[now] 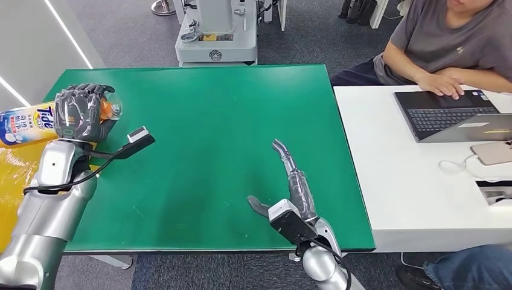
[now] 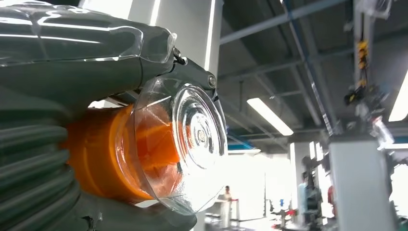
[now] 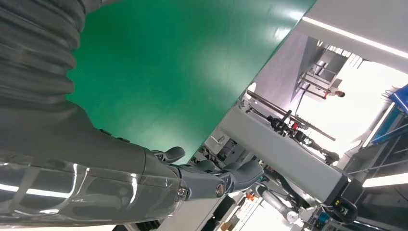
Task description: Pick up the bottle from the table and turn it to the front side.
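The left hand [image 1: 83, 113] grips the bottle [image 1: 27, 124], with the fingers wrapped around its neck just behind the orange cap [image 2: 101, 159]. The bottle lies on its side in the air, above the far left corner of the green table [image 1: 229, 121]. Its body sticks out past the left edge and its clear cover [image 2: 192, 139] points toward the middle of the table. I think it is held by the neck so that the wrist can roll the body and bring the printed label toward the front. The label already shows partly from above, so the turning seems to be in progress, not finished.

The right hand [image 1: 290, 193] holds nothing. Its fingers are stretched apart above the near edge of the table, probably kept out of the way.

A person [image 1: 453, 42] sits at the white desk [image 1: 398, 181] on the right with a laptop [image 1: 447, 115].
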Controlling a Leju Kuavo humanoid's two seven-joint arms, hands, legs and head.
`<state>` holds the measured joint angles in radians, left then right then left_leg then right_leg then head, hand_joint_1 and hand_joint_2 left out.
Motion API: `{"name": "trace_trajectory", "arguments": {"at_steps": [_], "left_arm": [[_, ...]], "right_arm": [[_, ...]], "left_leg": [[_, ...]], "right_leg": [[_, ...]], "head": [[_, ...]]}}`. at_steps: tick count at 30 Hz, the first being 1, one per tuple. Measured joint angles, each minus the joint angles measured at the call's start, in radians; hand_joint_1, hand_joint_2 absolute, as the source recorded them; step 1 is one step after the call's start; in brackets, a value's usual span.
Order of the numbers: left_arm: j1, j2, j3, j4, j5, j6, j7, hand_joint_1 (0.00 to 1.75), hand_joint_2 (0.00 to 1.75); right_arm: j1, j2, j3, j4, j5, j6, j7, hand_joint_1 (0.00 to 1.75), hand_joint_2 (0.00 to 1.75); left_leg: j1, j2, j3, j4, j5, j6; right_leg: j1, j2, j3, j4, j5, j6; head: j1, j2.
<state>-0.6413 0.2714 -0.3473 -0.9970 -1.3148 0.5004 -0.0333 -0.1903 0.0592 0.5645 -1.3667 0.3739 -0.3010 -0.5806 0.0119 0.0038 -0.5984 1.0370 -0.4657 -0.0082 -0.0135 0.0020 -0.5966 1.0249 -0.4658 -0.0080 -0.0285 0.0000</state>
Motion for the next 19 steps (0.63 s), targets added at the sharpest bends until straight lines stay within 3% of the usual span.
{"name": "trace_trajectory", "arguments": {"at_steps": [6,19], "left_arm": [[-0.009,-0.004,0.005,0.144,-0.047,0.018,0.011,1.75,1.75],[-0.043,-0.039,0.004,0.435,-0.102,-0.101,-0.08,1.75,1.75]], "right_arm": [[0.006,0.007,-0.003,-0.008,0.005,0.008,0.0,0.0,1.75],[-0.003,0.024,-0.003,-0.008,0.004,0.034,0.006,0.0,1.75]], "left_leg": [[0.0,0.0,0.0,0.0,0.0,0.0],[0.0,0.0,0.0,0.0,0.0,0.0]], "right_leg": [[0.0,0.0,0.0,0.0,0.0,0.0],[0.0,0.0,0.0,0.0,0.0,0.0]], "head": [[0.0,0.0],[0.0,0.0]]}}
